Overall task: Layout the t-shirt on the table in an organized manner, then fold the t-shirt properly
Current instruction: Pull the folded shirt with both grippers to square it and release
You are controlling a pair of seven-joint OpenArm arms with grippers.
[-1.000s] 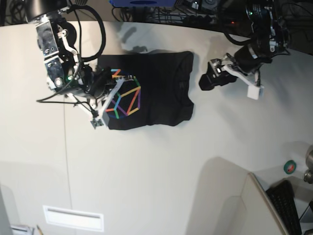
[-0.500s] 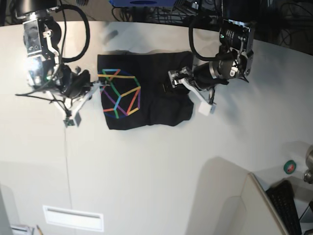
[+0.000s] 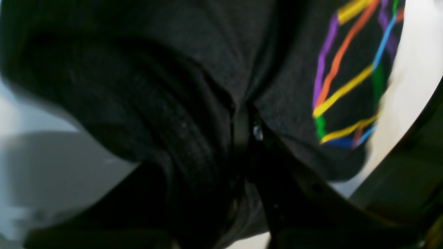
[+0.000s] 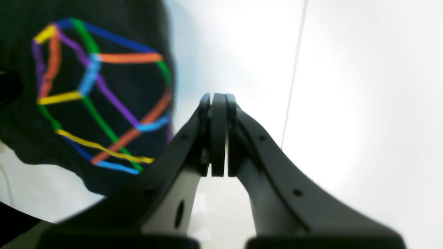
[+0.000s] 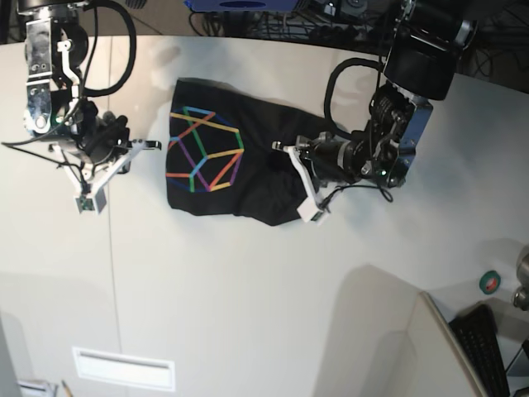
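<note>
**Left jaws clamped on t-shirt edge, right jaws closed and empty**

- t-shirt [image 5: 227,165]: black, lying on the off-white counter [image 5: 248,289], print side up. Bunched and wrinkled, not flat. Rainbow line print [image 5: 204,149] sits on the half nearer the right arm.
- left gripper [image 5: 299,159]: at the shirt edge opposite the print. Left wrist view shows black cloth [image 3: 193,103] gathered into thick folds and pinched between the jaws, jaws narrow on the fabric. Print [image 3: 349,76] visible past the pinch, with a strip of counter [image 3: 415,69] beyond it. View is blurred.
- right gripper [image 5: 142,147]: just beside the print-side edge of the shirt, over bare counter, not touching cloth as far as the base view shows. Right wrist view: jaws [image 4: 218,135] pressed fully together, nothing between them. Shirt and print [image 4: 100,90] lie off to one side of them; thin dark seam line [image 4: 294,76] in the counter runs on the other side.
- small white rectangular plate [image 5: 124,368] near the front edge of the counter, well apart from the shirt.
- green tape roll [image 5: 489,282] off to the side by a keyboard [image 5: 483,347].
</note>
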